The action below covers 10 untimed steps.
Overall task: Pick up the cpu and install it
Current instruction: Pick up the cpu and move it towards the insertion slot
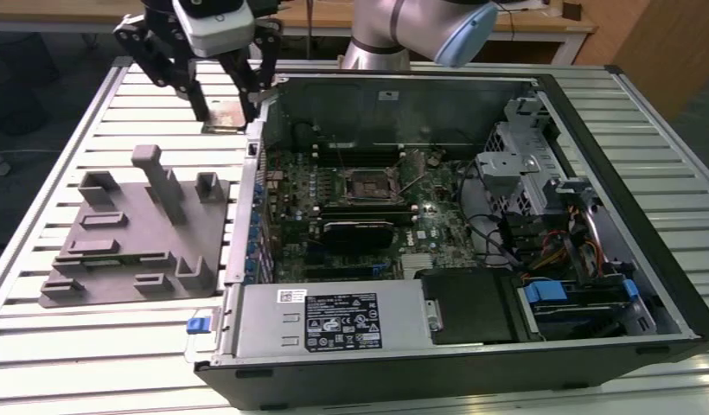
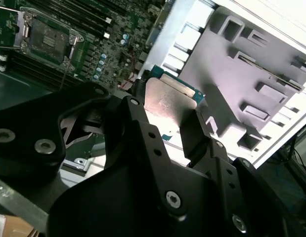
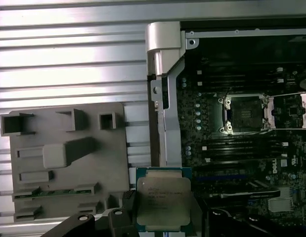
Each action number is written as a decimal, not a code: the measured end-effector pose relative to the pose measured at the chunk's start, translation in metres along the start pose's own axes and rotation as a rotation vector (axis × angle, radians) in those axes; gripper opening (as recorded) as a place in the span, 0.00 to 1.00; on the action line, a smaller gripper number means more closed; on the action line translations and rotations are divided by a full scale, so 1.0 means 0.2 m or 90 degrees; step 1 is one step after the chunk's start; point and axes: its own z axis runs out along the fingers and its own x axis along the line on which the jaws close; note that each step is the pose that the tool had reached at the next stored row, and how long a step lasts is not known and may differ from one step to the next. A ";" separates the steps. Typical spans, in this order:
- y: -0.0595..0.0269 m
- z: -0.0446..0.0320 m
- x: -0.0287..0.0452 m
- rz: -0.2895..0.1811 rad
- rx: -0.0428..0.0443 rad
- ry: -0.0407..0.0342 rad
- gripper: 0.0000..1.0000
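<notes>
— What's the biggest thing there?
— A table [image 1: 54,173] of pale metal slats. On it lies an open black computer case [image 1: 447,367], and at the exterior view's left of the case sits a grey block [image 1: 112,259] with raised posts and pockets.

— And inside the case?
— A green circuit board [image 1: 291,186] on the case floor. Near its middle is a square, black-framed socket [image 1: 370,183], with its metal hold-down frame swung open to one side in the first wrist view.

— Where's the gripper?
— The black gripper [image 1: 227,117] hangs above the table, outside the case by its far corner at the exterior view's left, beyond the grey block.

— Is it holding anything?
— Yes, its two fingers [image 2: 135,116] are clamped on opposite edges of the cpu [image 3: 162,202], which is lifted clear of the table.

— How does the cpu look?
— Small, flat and square. It has a pale silver metal top with faint print, and a thin green rim shows around it. In the second wrist view the top catches the light. It is well apart from the socket.
</notes>
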 end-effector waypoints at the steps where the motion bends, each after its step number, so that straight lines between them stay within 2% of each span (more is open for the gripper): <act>1: 0.001 0.001 -0.015 0.000 0.0000 0.0000 0.53; 10: 0.011 0.009 -0.147 0.000 0.0000 0.0000 0.53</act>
